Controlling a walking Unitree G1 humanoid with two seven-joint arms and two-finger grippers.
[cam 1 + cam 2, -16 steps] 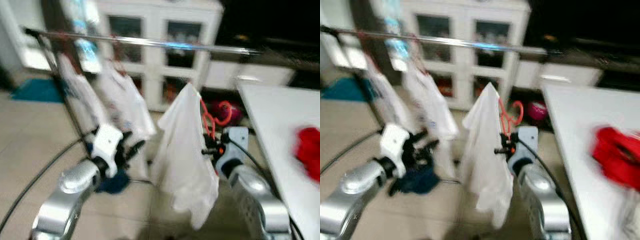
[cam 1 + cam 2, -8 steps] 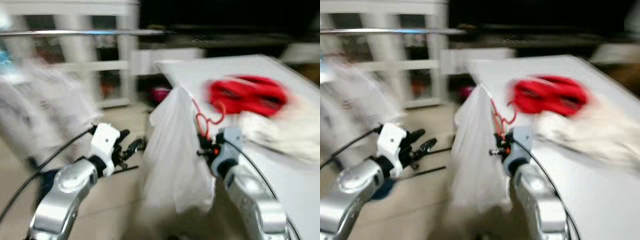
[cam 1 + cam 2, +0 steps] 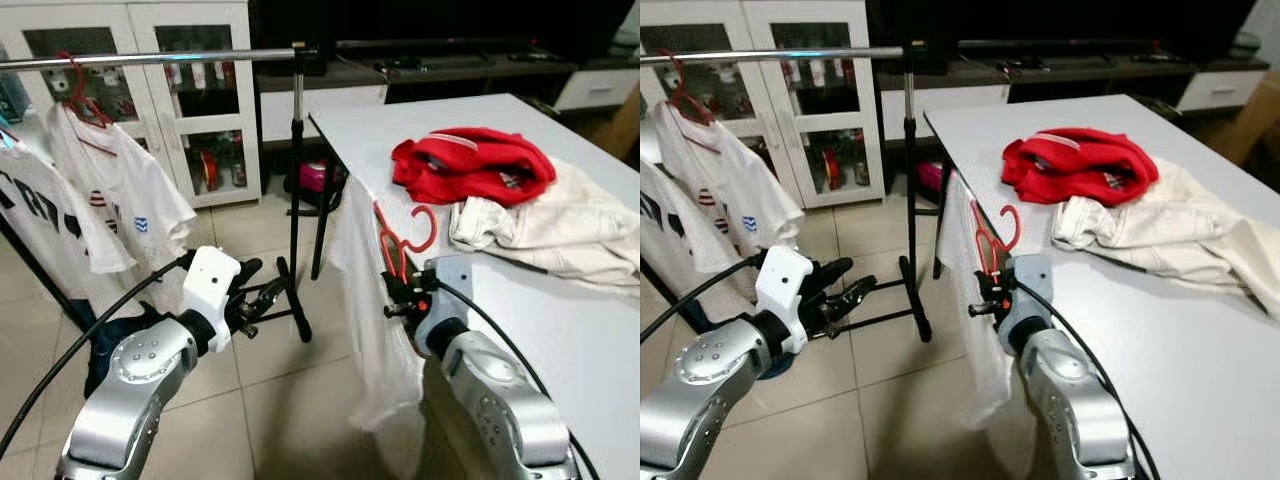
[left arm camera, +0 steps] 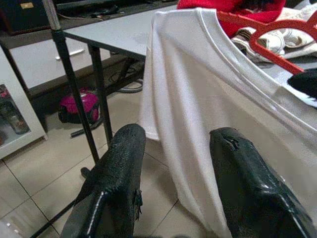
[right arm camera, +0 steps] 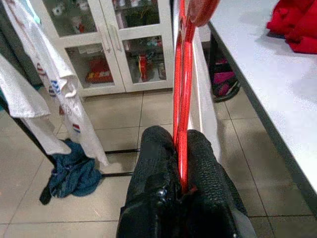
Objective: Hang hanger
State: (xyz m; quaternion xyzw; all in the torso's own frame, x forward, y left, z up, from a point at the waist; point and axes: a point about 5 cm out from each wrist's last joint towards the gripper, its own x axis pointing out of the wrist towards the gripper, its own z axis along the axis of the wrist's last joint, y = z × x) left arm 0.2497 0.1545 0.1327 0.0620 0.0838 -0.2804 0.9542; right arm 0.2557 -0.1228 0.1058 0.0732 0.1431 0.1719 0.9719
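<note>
Right wrist view: right tool [image 5: 182,148] was clamped on the red hanger [image 5: 181,84], white shirt [image 3: 375,300] draped from it.
Hanger position: beside the worktop [image 3: 560,300] edge, well short of the rail [image 3: 150,58].
Left tool [image 4: 173,148]: fingers spread, holding nothing.
Change: head camera swung from the rail toward the worktop; blur gone.
Meaning: hanging not yet done; the rail lay off to the left.

Hanger [image 3: 402,236]: red, carrying a plain white shirt [image 3: 371,330]. Pincer fingers [image 4: 117,168]: black; arms silver. Tabletop [image 3: 520,300]: white, bearing a red garment [image 3: 470,165] and a cream garment [image 3: 545,225]. Rail [image 3: 150,58]: chrome on a black stand. Hung shirts [image 3: 115,195]: white, one with black lettering, the other with red and blue print. Floor cloth [image 5: 72,173]: blue. Floor tiles [image 3: 270,390]: beige.
</note>
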